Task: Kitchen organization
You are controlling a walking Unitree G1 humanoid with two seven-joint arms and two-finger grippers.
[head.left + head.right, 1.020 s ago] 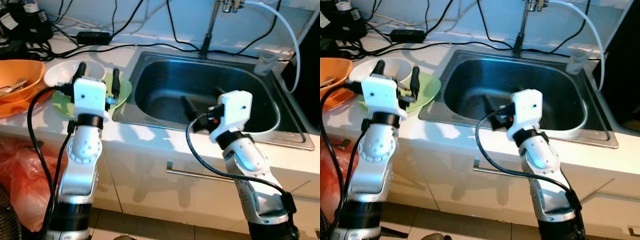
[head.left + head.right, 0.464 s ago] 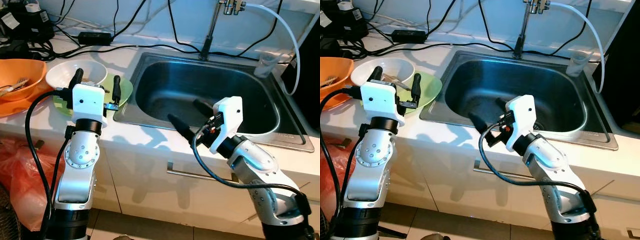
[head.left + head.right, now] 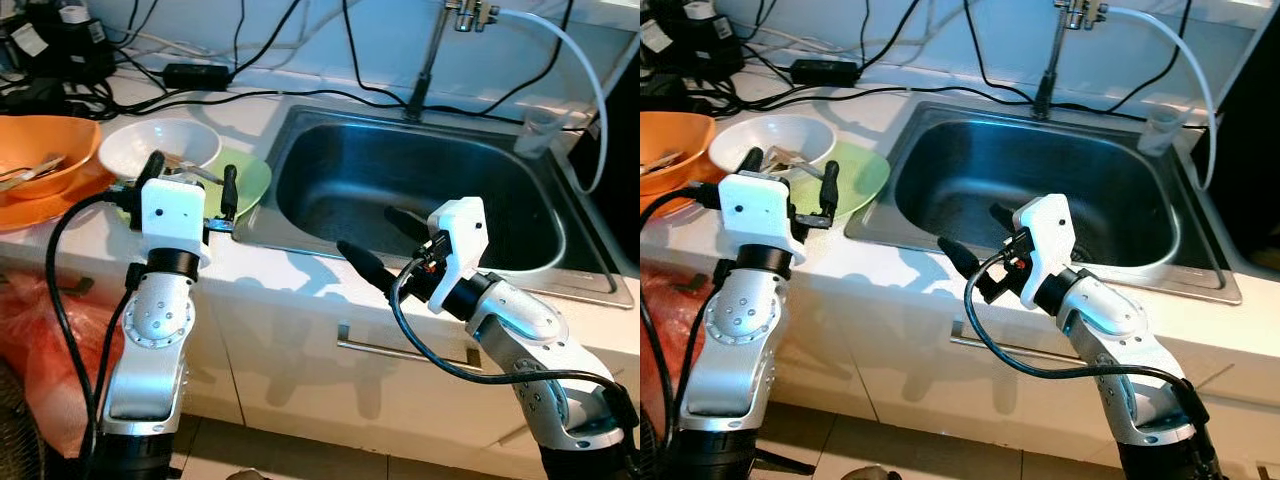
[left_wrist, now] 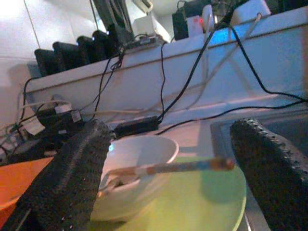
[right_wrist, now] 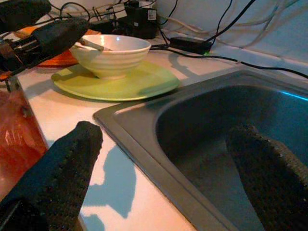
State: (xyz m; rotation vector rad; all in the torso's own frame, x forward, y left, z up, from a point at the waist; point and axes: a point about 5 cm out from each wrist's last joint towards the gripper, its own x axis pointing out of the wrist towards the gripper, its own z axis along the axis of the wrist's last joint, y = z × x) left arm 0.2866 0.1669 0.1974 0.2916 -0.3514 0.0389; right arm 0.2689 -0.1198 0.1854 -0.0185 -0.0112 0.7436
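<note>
A white bowl (image 3: 160, 148) with a utensil (image 4: 183, 167) lying across its rim sits on a green plate (image 3: 248, 178), on the white counter left of the steel sink (image 3: 470, 190). My left gripper (image 3: 193, 166) is open just in front of the plate, its two fingers pointing at the bowl and apart from it. The right gripper (image 3: 365, 228) is open and holds nothing. It hovers over the sink's front left corner and points left toward the plate. In the right wrist view the bowl (image 5: 110, 53) and plate (image 5: 130, 82) lie ahead, beyond the sink's rim (image 5: 144, 130).
An orange bowl (image 3: 40, 155) with cutlery stands at the far left. Black cables and a power adapter (image 3: 195, 73) run along the back of the counter. A tap (image 3: 430, 60) with a white hose and a clear cup (image 3: 540, 128) stand behind the sink. A red bag (image 3: 40, 340) hangs below the counter.
My right gripper has swung from pointing into the sink to pointing left over the sink's front left corner. The left gripper has stayed open by the plate. The camera has shifted slightly.
</note>
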